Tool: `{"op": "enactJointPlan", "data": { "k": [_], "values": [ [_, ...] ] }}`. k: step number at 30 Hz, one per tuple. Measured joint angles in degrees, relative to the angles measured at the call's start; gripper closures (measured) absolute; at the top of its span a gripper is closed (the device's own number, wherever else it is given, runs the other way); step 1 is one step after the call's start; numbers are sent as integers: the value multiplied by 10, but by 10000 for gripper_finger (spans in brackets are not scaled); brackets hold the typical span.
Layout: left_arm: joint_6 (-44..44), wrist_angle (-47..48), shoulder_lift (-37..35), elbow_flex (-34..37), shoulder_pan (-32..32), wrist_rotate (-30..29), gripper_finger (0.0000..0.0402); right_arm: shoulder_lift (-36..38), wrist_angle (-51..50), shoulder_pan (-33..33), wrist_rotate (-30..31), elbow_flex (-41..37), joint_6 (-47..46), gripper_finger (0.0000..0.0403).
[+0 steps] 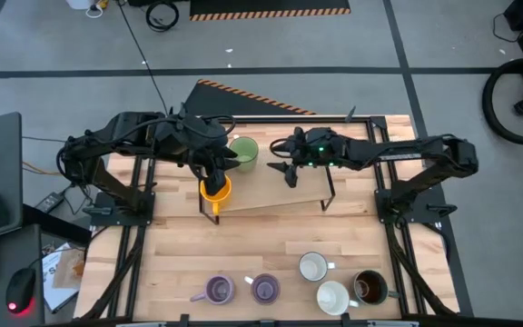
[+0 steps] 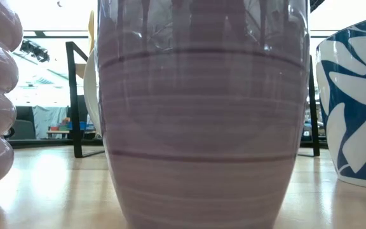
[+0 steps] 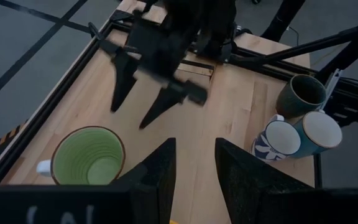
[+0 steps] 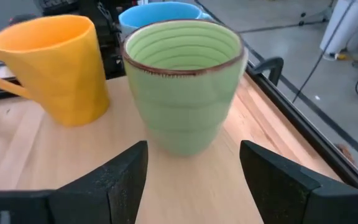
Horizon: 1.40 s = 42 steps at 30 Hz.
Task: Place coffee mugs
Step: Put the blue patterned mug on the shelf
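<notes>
The green mug [image 4: 184, 84] stands upright on a raised wooden shelf [image 1: 271, 191] at the far middle of the table, with the orange mug [image 4: 55, 68] just beside it and a blue mug [image 4: 160, 14] close behind the pair. In the high view the green mug [image 1: 243, 151] sits between the two arms, and the orange mug [image 1: 214, 190] lies just to its near left, partly under the left arm.

The right gripper [image 4: 191, 171] hangs at the shelf's right part, its fingers spread wide and holding nothing. In its own wrist view the green mug stands straight ahead, centred in the gap between the fingers, its opening facing up and its axis vertical. From that alignment a level advance would bring the fingers to either side of the mug's wall.

The left gripper [image 3: 194, 171] hangs over the orange mug's area, fingers parted by a narrow gap with nothing between them; from there the green mug [image 3: 87, 155] shows off to one side, its handle pointing away from the fingers. Both grippers are near this mug, but the right one is squared to it.

Five more mugs wait along the table's near edge: two purple [image 1: 241, 289], one white [image 1: 323, 282] with a blue pattern, one teal-blue and a dark brown one [image 1: 369, 287].
</notes>
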State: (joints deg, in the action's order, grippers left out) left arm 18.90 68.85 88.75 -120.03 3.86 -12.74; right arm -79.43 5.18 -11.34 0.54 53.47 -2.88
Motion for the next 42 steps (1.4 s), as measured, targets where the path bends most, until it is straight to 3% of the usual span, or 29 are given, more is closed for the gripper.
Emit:
{"op": "enactJointPlan", "data": {
  "k": [8, 14, 21, 27, 33, 38, 42],
  "values": [
    [0, 0, 0, 0, 0, -1, 285, 114, -123, 69, -5, 0, -55, 142],
    [-14, 0, 0, 0, -4, -1, 285, 151, -201, 165, 53, 1, -101, 143],
    [-67, 0, 0, 0, -5, -1, 285, 104, -386, 281, 104, 93, -118, 150],
    [-76, -1, 0, 0, -5, -1, 285, 42, -489, 340, 92, 167, -148, 159],
    [-77, -1, 0, 0, -4, -1, 285, 16, -591, 380, 45, 217, -292, 165],
    [-78, 0, 0, 0, -4, -1, 285, 18, -653, 404, 39, 232, -496, 172],
    [-94, 0, 0, 0, -4, -1, 285, 10, -700, 425, -5, 235, -660, 173]
  ]
}}
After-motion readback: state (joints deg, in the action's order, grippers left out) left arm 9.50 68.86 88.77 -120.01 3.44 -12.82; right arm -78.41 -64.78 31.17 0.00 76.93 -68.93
